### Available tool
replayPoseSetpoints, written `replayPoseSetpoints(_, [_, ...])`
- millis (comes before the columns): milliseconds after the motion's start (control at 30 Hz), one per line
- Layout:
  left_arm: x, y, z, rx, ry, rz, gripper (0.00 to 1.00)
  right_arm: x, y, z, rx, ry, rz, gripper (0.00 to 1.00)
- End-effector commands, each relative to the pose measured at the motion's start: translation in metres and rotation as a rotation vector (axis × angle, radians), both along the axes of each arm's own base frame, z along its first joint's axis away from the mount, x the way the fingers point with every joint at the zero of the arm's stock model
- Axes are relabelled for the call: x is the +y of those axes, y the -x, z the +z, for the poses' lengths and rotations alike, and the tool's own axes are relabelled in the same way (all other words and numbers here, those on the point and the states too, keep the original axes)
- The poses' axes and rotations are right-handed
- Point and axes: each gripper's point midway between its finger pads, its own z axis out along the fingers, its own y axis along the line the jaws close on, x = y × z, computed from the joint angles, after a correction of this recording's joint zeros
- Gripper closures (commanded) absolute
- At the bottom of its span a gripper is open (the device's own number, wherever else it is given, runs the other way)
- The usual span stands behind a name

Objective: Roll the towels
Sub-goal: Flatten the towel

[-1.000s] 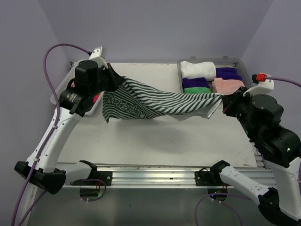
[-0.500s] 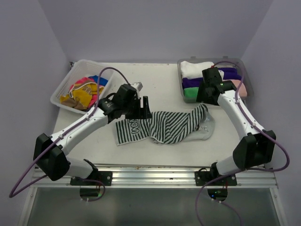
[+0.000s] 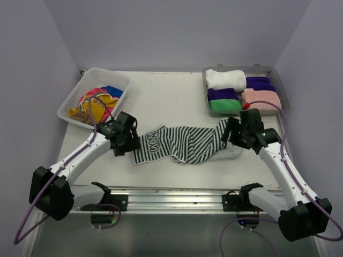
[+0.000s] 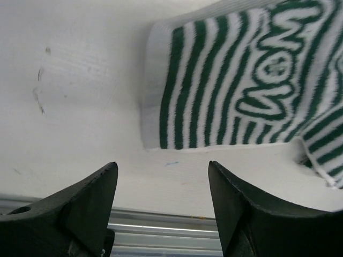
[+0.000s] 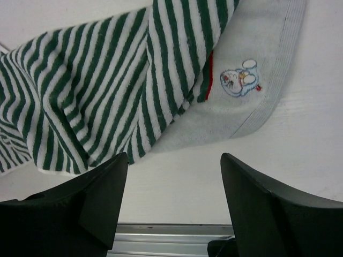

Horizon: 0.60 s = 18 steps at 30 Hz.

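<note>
A metal rail (image 3: 171,194) fronts the bench (image 3: 177,91), nearer than the striped towel (image 3: 185,144), which lies crumpled and unrolled. At the towel's left end the left end effector (image 3: 128,145) is released, jaws spread over bare bench just short of the towel's lettered corner (image 4: 268,69). At its right end the right end effector (image 3: 229,134) also gapes empty, above a pale flap with a cartoon emblem (image 5: 241,77). Whether that flap is the towel's own underside is unclear. Beyond the towel to the left, a basket (image 3: 120,85) holds loose towels (image 3: 96,104), bunched and hard to count. Beyond it to the right, a tray (image 3: 278,85) holds rolled towels (image 3: 225,78).
</note>
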Motion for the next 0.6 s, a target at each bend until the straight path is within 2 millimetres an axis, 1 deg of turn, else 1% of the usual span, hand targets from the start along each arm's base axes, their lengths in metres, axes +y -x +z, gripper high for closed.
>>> replayPoseSetpoints(0, [0.006,0.019,-0.022,0.068,0.006,0.101,0.27,0.020,0.016,-0.003,0.008,-0.124,0.025,0.26])
replayPoseSetpoints(33, [0.006,0.019,-0.032,0.081,0.003,0.108,0.27,0.019,0.021,-0.006,0.012,-0.124,0.022,0.26])
replayPoseSetpoints(167, [0.003,0.016,-0.051,0.098,-0.003,0.102,0.26,0.016,0.025,-0.010,0.034,-0.103,0.027,0.26])
replayPoseSetpoints(200, [0.002,0.015,-0.057,0.108,-0.007,0.104,0.27,0.015,0.027,-0.010,0.039,-0.102,0.029,0.26])
replayPoseSetpoints(267, [-0.001,0.018,-0.067,0.133,0.004,0.091,0.27,0.016,0.026,-0.007,0.032,-0.104,0.036,0.26])
replayPoseSetpoints(300, [-0.006,0.020,-0.071,0.147,0.030,0.082,0.27,0.016,0.027,-0.007,0.031,-0.103,0.038,0.26])
replayPoseSetpoints(333, [-0.007,0.022,-0.080,0.157,0.037,0.085,0.27,0.016,0.028,-0.006,0.030,-0.103,0.039,0.26])
replayPoseSetpoints(400, [-0.011,0.020,-0.090,0.157,0.053,0.088,0.29,0.016,0.028,-0.005,0.027,-0.105,0.040,0.26])
replayPoseSetpoints(433, [-0.010,0.023,-0.095,0.165,0.050,0.088,0.30,0.017,0.029,-0.005,0.028,-0.109,0.042,0.26])
replayPoseSetpoints(500, [-0.014,0.019,-0.101,0.162,0.059,0.087,0.35,0.016,0.030,-0.006,0.031,-0.107,0.043,0.26])
replayPoseSetpoints(533, [-0.014,0.017,-0.102,0.164,0.060,0.089,0.40,0.016,0.030,-0.008,0.037,-0.108,0.043,0.26])
replayPoseSetpoints(567, [-0.015,0.017,-0.104,0.167,0.061,0.085,0.56,0.016,0.031,-0.009,0.043,-0.106,0.046,0.26])
